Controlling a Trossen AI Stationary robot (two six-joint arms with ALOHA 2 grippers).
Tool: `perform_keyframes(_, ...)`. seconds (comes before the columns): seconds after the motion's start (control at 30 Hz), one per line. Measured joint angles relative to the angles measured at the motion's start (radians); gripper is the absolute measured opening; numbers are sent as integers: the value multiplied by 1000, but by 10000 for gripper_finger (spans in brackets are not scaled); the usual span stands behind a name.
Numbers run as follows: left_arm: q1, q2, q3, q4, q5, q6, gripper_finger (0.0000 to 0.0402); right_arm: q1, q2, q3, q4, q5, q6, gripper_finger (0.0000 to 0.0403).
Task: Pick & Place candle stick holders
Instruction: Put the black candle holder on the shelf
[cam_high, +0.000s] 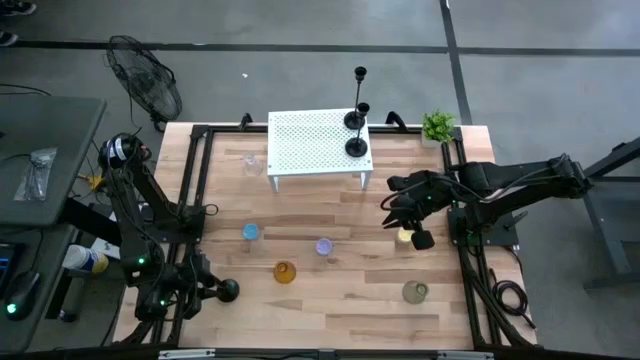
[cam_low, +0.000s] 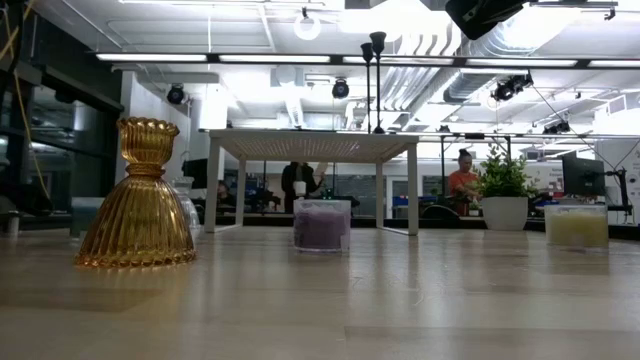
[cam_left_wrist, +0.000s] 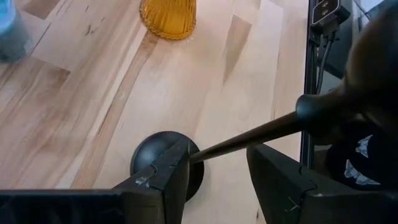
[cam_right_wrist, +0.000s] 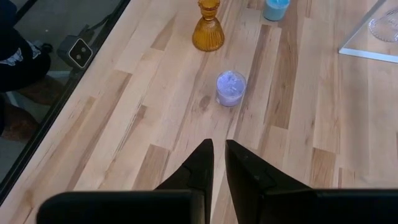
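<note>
A slim black candlestick (cam_left_wrist: 249, 134) stands tilted at the table's near left. The edge of its round base (cam_high: 228, 290) is on the wood and its cup end (cam_left_wrist: 323, 109) leans up toward my left gripper (cam_left_wrist: 217, 155). That gripper's fingers stand apart on either side of the thin stem. Two more black candlesticks (cam_high: 356, 120) (cam_high: 357, 147) stand upright on the right end of the white perforated stand (cam_high: 310, 150). My right gripper (cam_right_wrist: 219, 155) hangs shut and empty over the right side, above a yellow glass holder (cam_high: 405, 236). My left gripper has the candlestick's stem (cam_left_wrist: 214, 147) running between its two fingers, well above the base. The fingers slant down and lie across the stem. The gap is much wider than the stem, and I cannot tell whether either finger (cam_left_wrist: 168, 177) touches it.
Small glass holders dot the table: blue (cam_high: 250, 232), purple (cam_high: 323, 246), amber (cam_high: 285, 272), greenish (cam_high: 415, 291), clear (cam_high: 252, 160). A small potted plant (cam_high: 437, 126) stands at the far right corner. A black frame rail (cam_high: 195, 200) runs along the table's edges.
</note>
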Motion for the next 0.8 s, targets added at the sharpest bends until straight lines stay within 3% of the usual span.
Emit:
perform_keyframes(0.17,0,0,-1,-1,-6,-8,145,0,0,0,0,0,3,33)
perform_keyframes(0.53,0,2,-4,14,-42,-15,45,0,0,0,0,0,11,33)
perform_keyframes(0.8,1,2,-5,18,-66,-14,15,0,0,0,0,0,13,33)
